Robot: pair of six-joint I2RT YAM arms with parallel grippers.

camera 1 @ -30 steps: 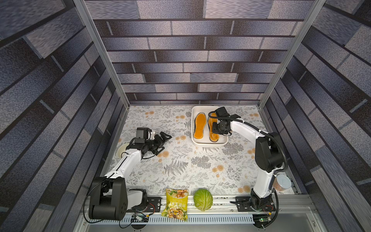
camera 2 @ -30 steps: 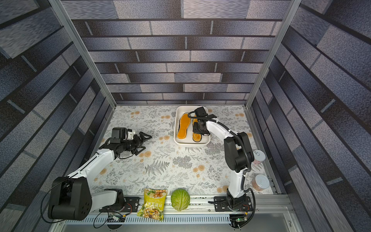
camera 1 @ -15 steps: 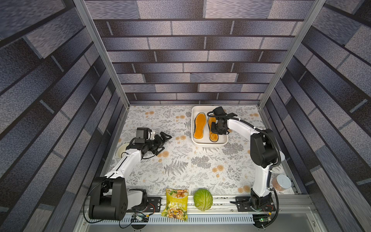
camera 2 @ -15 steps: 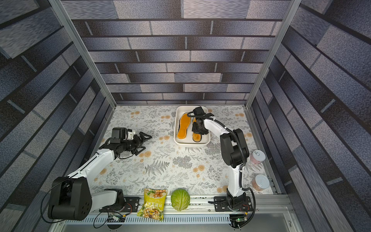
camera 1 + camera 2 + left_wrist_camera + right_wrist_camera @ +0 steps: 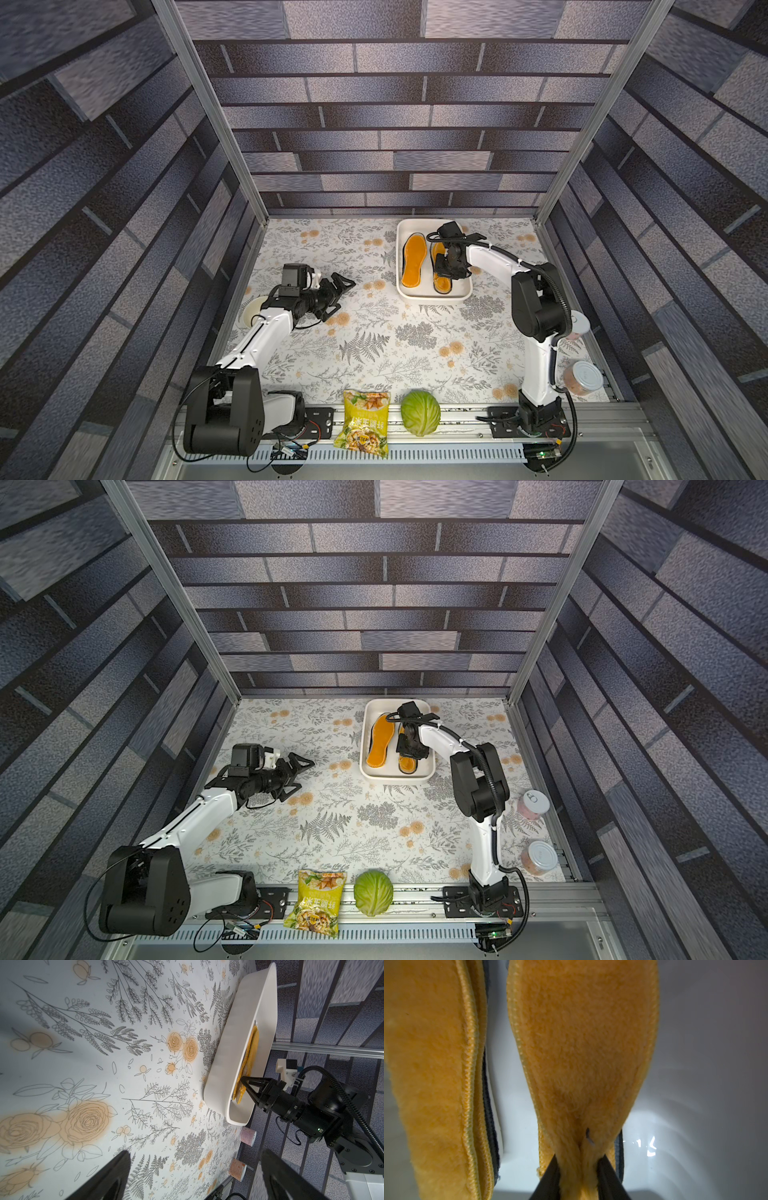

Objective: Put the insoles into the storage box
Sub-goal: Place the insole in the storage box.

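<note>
right gripper point(image 5: 579, 1160): clamped on bunched fabric of right orange insole point(image 5: 583, 1053) inside storage box point(image 5: 432, 296), far right | left orange insole point(image 5: 413, 262): alongside in box | left gripper point(image 5: 345, 296): jaws apart above worktop point(image 5: 374, 353), well apart from box

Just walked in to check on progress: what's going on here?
The right gripper reaches into the storage box, its fingers pinching the end of a fuzzy orange insole that lies inside. A second orange insole lies beside it, and dark edges of other insoles show underneath. The left gripper hangs open and empty above the table, away from the box.
</note>
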